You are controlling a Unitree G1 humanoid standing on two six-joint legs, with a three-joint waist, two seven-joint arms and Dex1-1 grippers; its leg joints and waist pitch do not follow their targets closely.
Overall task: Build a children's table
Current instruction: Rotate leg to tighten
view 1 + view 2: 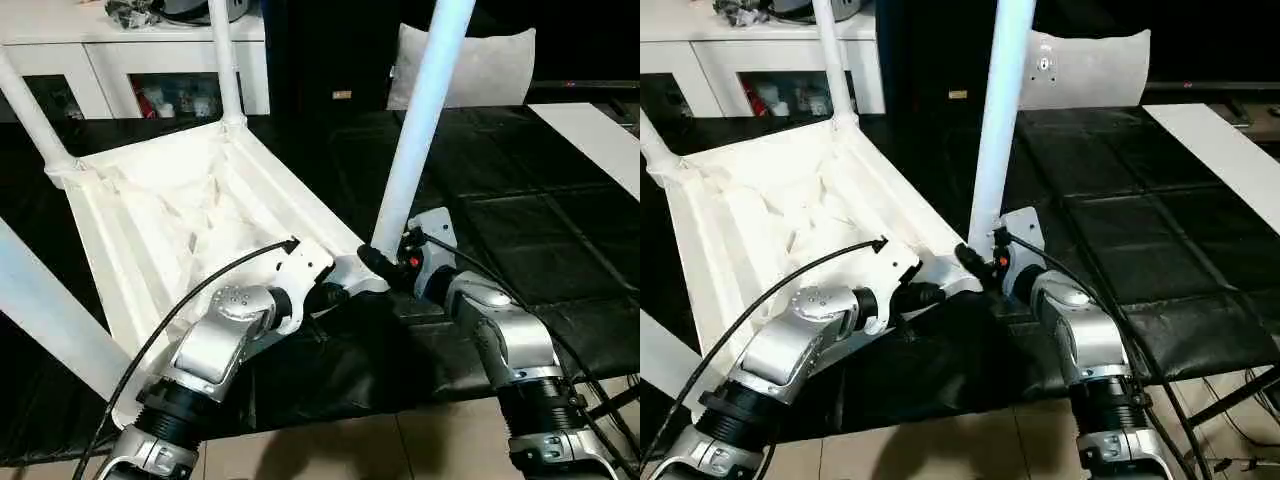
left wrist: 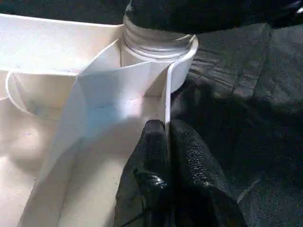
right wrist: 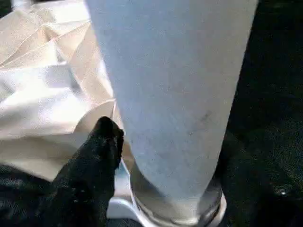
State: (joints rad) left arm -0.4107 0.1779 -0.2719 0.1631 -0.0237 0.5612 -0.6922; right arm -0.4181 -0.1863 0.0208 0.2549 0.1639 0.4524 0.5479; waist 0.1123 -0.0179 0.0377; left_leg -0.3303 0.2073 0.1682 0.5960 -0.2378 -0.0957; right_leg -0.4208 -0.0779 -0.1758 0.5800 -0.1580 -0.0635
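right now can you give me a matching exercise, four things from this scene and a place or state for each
Things:
1. left gripper
2. near leg
3. white cabinet
4. pillow

Places or states:
A. behind the table top, against the far side
B. pinching the table top's thin rim
C. standing upright in a corner socket
D. propped up beyond the black mat

Pairs: 1-B, 2-C, 3-A, 4-D
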